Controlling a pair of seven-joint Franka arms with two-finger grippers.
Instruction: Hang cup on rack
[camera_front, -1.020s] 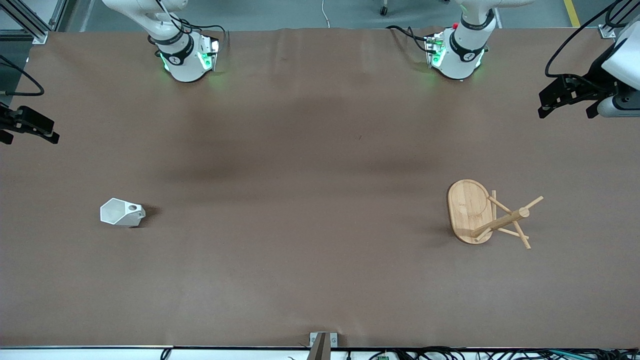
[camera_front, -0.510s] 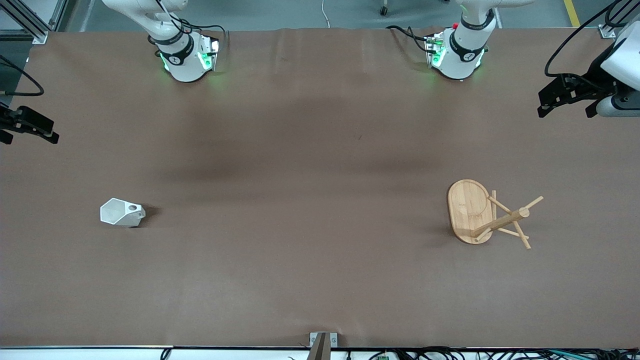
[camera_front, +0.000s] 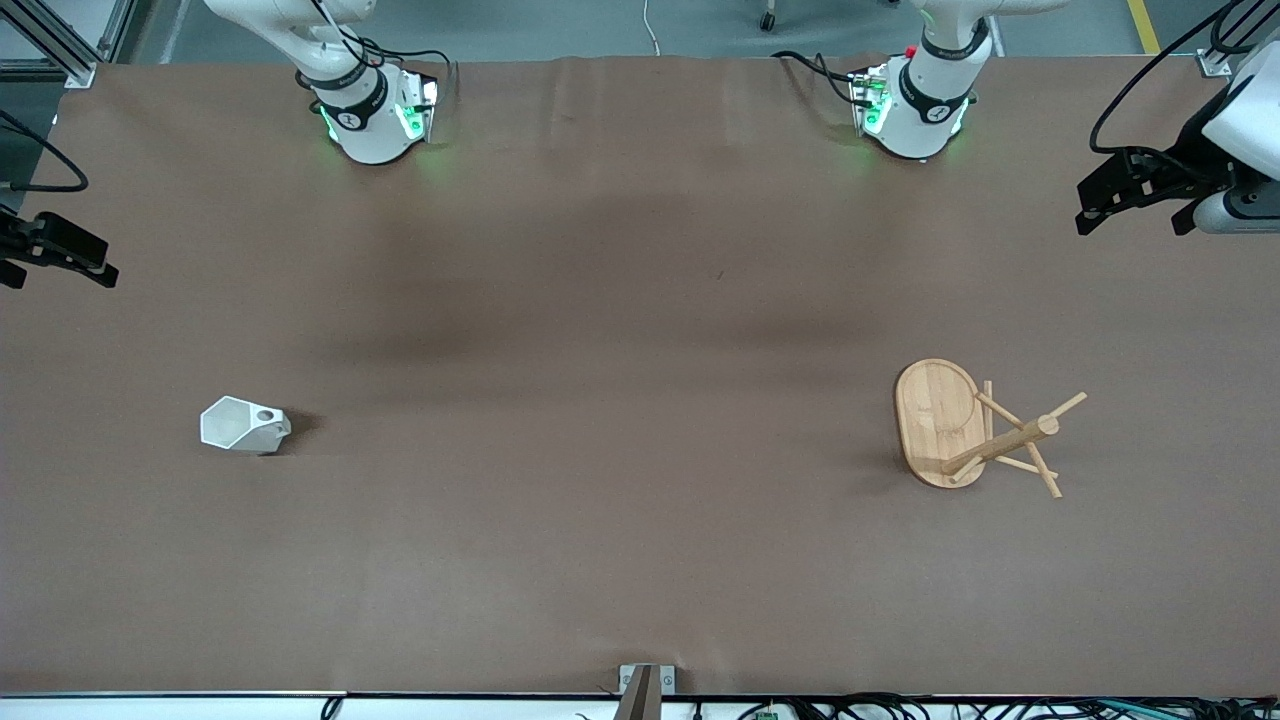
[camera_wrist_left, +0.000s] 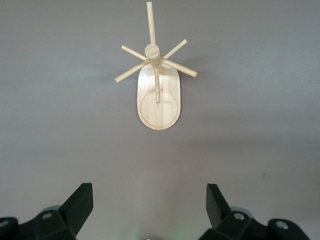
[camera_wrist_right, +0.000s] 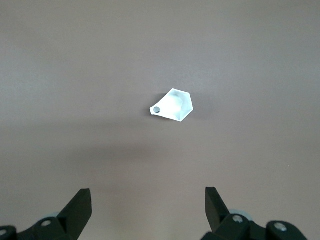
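Front view: cup (camera_front: 244, 426) and rack (camera_front: 940, 423) stand well apart on the table (camera_front: 620, 540). Left gripper (camera_wrist_left: 150, 210) and right gripper (camera_wrist_right: 148, 210) wait raised, jaws apart, empty.

The right tool (camera_wrist_right: 145, 212) hangs high over the brown worktop (camera_wrist_right: 75, 65), its two dark fingers (camera_wrist_right: 77, 207) spread wide apart with nothing between them. Well ahead of the fingertips, roughly in line with the gap between them, a small white cup (camera_wrist_right: 173, 106) with flat angular sides sits on the worktop, clear of the tool. Its blocky handle, pierced by a round hole, sticks out to one side. A soft shadow band crosses the worktop between cup and tool.
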